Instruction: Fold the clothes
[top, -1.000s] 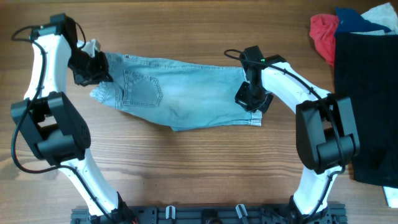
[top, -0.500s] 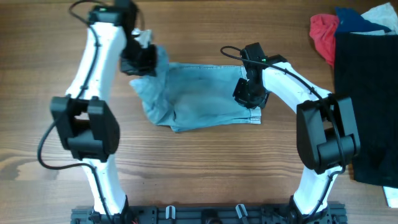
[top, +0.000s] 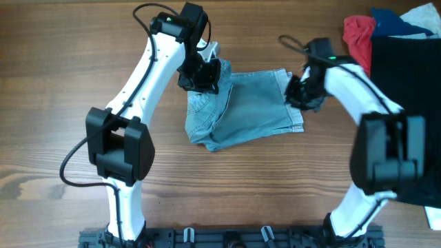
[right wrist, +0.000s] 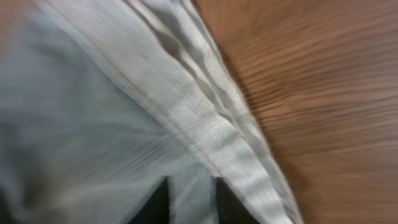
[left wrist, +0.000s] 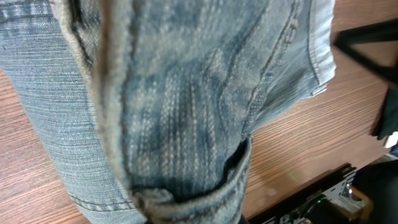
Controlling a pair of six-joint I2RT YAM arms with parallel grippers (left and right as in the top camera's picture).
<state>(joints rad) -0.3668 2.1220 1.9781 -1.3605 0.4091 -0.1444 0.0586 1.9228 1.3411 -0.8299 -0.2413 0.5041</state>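
Our left gripper [top: 200, 74] pinches a fold of the shorts [top: 251, 107], which lie doubled over on the table [top: 83, 41]; our right gripper [top: 301, 94] sits at their pale hem, and it is opening.

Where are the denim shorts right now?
In the overhead view, the denim shorts lie half-folded at upper centre, between the left gripper and the right gripper.

Checked overhead and both wrist views: no writing, label, brand, number or sign can be read anywhere. The denim shorts [top: 251, 114] show only seams, stitching and pale hems, close up as well.
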